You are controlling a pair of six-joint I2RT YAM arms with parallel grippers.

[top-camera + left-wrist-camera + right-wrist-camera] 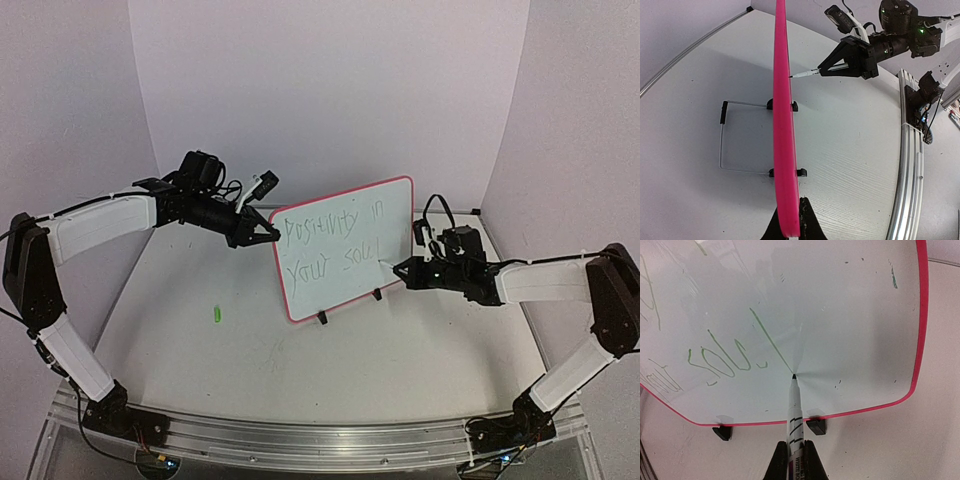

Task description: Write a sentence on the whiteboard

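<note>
Green handwriting in two lines, the sentence (335, 240) reads roughly "positivity in your soul" across the whiteboard (322, 296). The first two words run along the top and "your soul" sits lower down. The whiteboard stands on its long edge on two black feet (322, 318), about mid-tabletop (250, 360), with a thin wire stand (721, 145) on its back side.

The marker (792, 405) has its tip right on the white surface, at the bottom end of the long last stroke after "sou". The right end effector (794, 449) is clamped on the marker's barrel and points it at the board. The left end effector (266, 235) is pinched on the board's left edge, with the pink rim sandwiched between its fingers (809, 222). A small green bit (214, 314) lies on the tabletop off to the left, well apart from the board.
</note>
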